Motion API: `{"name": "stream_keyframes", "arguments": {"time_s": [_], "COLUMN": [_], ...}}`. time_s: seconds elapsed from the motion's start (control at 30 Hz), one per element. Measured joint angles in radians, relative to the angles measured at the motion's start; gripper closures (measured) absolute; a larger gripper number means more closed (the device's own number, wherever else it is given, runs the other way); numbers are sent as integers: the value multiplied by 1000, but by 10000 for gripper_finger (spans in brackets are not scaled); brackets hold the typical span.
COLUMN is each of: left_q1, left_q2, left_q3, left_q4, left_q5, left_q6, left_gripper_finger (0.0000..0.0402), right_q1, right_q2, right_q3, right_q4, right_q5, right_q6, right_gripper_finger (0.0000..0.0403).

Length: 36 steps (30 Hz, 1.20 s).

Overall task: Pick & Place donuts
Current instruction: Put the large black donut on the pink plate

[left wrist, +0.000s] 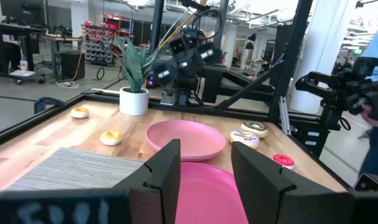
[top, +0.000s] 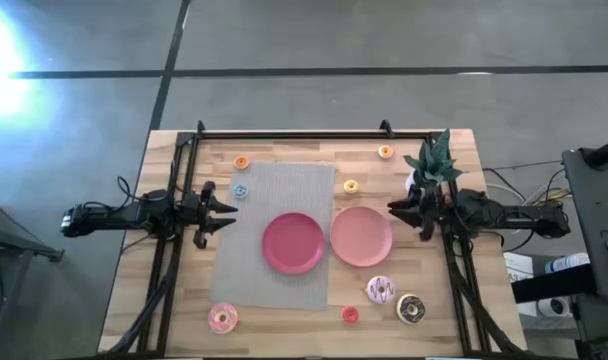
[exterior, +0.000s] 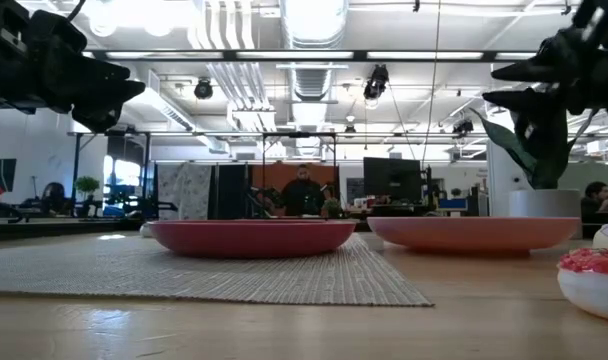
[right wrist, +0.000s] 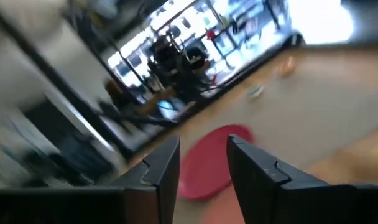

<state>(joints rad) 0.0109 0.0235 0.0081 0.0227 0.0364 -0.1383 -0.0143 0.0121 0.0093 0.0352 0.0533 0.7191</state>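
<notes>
Three larger donuts lie near the table's near edge: a pink-frosted one (top: pixel 223 318) just in front of the mat's near left corner, another pink-frosted one (top: pixel 381 290) and a chocolate one (top: pixel 411 308) on the right. Tiny rings lie scattered: red (top: pixel 350 315), yellow (top: pixel 350 186), blue (top: pixel 241 190), and two orange ones (top: pixel 241 162) (top: pixel 385 152). My left gripper (top: pixel 224 210) (left wrist: pixel 204 171) hovers open at the mat's left edge. My right gripper (top: pixel 396 210) (right wrist: pixel 204 168) hovers open beside the lighter plate. Neither holds anything.
A dark pink plate (top: pixel 292 242) sits on a grey woven mat (top: pixel 274 180); a lighter pink plate (top: pixel 361 236) sits on the wood to its right. A potted plant (top: pixel 434 165) stands by the right arm. A black frame (top: pixel 284 133) borders the table.
</notes>
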Motion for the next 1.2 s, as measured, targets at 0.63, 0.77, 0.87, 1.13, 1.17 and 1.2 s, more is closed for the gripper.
{"name": "stream_keyframes", "arguments": {"time_s": [0.63,0.77,0.87,1.13,1.17,1.2], "left_q1": [0,0,-1,-1,0,0], "left_q2": [0,0,0,0,0,0], "left_q3": [0,0,0,0,0,0], "left_q4": [0,0,0,0,0,0], "left_q5": [0,0,0,0,0,0], "left_q6": [0,0,0,0,0,0], "left_gripper_finger": [284,284,284,284,284,284], "right_q1": [43,152,252,505,537,567], "right_q2": [178,337,478,824,863,900], "right_q3": [2,68,171,458,484,506], "right_q4": [-7,-126,-332,-644,-650,-651], "right_q5": [-215,-237,-237,-214,-214,-214], "right_q6": [594,652,636,544,532,522], "right_gripper_finger": [264,257,256,225,217,208]}}
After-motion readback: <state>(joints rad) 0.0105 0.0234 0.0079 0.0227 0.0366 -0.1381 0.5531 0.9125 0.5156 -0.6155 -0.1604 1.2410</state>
